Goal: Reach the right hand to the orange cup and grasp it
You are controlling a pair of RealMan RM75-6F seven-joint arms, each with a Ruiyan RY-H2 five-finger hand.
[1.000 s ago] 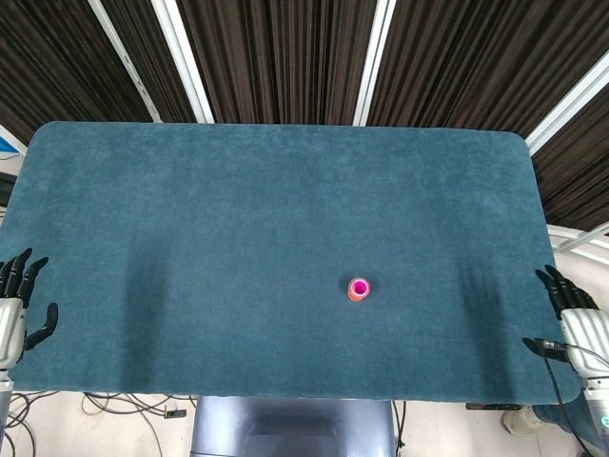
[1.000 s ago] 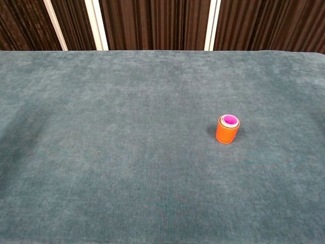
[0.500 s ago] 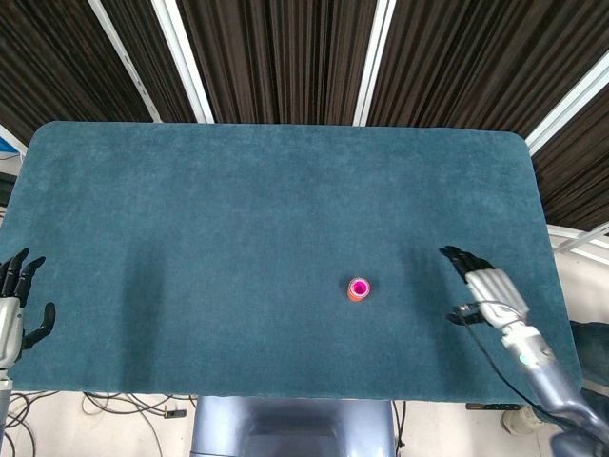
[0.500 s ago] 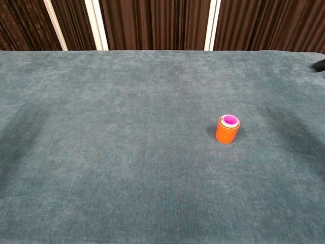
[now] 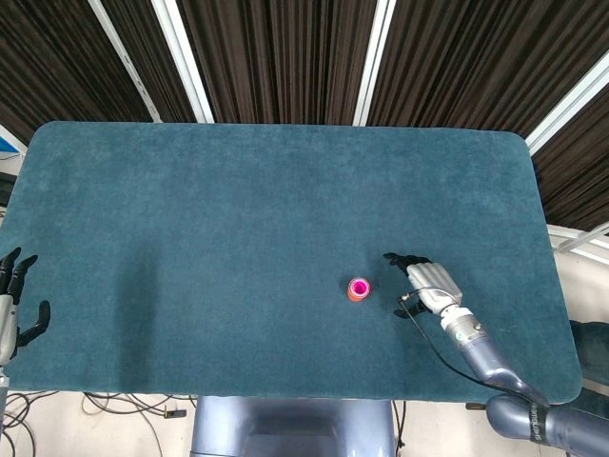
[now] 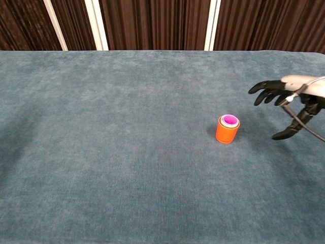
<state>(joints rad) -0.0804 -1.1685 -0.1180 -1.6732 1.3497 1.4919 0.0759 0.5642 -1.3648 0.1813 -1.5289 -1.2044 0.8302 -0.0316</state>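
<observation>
The orange cup, with a pink and a pale cup nested inside it, stands upright on the teal table, right of centre and near the front. My right hand hovers just to the cup's right, fingers spread and pointing toward it, holding nothing and not touching it. My left hand stays off the table's front left edge with its fingers apart; the chest view does not show it.
The teal felt table carries only the cup. A thin cable runs along my right forearm. Dark slatted panels with white strips stand behind the far edge.
My right hand has swept leftward from the table's right edge to a spot close beside the cup. The left hand has drifted slightly left. The cup has not moved.
</observation>
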